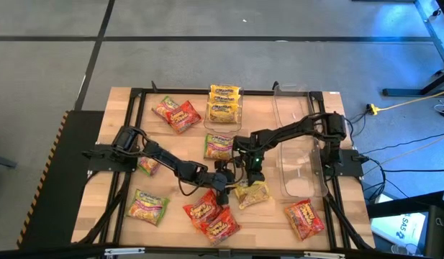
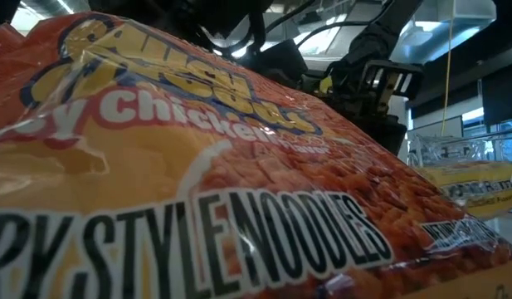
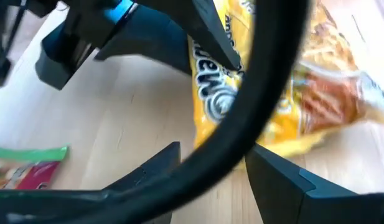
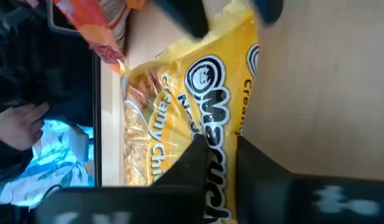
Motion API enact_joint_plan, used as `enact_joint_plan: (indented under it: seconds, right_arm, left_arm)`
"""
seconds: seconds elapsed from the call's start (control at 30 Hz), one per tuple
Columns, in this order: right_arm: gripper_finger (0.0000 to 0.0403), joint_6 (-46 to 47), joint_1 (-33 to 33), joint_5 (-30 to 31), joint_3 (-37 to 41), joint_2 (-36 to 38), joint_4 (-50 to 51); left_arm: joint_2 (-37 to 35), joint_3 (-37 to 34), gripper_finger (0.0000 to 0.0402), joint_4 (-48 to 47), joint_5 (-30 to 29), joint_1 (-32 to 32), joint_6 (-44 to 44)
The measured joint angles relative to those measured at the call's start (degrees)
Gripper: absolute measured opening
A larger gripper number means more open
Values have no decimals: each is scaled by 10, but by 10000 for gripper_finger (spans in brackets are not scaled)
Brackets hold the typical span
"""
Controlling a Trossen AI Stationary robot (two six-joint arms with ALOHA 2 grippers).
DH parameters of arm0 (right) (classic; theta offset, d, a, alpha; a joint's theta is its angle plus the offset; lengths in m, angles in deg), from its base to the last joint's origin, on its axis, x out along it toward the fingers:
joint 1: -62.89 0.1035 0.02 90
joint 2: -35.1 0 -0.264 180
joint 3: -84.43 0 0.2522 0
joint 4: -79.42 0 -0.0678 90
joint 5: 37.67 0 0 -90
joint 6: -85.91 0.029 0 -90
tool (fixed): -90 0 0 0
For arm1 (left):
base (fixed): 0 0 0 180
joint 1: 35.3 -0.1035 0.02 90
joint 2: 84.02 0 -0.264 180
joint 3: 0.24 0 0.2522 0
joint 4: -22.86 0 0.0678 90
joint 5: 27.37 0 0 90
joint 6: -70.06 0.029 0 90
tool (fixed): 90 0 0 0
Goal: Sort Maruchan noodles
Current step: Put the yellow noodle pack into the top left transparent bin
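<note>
Yellow Maruchan packet (image 4: 204, 99) lies flat on the wooden worktop (image 1: 121, 137), just beside the near end of the clear bin (image 1: 297, 155). Label reads "Maruchan" with the round smiling-face logo, and "Creamy Chi…" below; remaining print is cut off.

Right gripper (image 1: 252, 181) sits directly on this packet: its two dark fingers (image 4: 257, 165) are closed narrow, pinching the packet's edge between them. Packet not raised; it rests on the wood.

Left gripper (image 1: 223, 180) is just beside the same packet, on the side away from the bin. Its fingers (image 3: 160, 168) stand apart with bare wood between them, holding nothing; the packet lies just beyond the tips.

Red-orange packet (image 2: 197, 191) fills the low view; legible: "…y Chicken" and "…RY STYLE NOODLES".

Three yellow packets (image 1: 224, 102) are stacked in a second clear bin (image 1: 241, 108) beside the first. Other packets are scattered over the worktop, one of them right by the near end of the bin.
</note>
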Motion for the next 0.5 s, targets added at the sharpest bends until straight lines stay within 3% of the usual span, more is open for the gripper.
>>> enact_joint_plan:
  seconds: [0.1,0.3,0.5]
  right_arm:
    - [8,-15,1,10,0,10,3]
    - [3,-31,20,111,1,70,25]
    - [2,-35,41,250,1,150,38]
  left_arm:
    - [-30,0,174,-52,1,1,-3]
    - [-102,0,174,-150,-6,27,-16]
    - [-133,-1,174,-215,-99,78,-55]
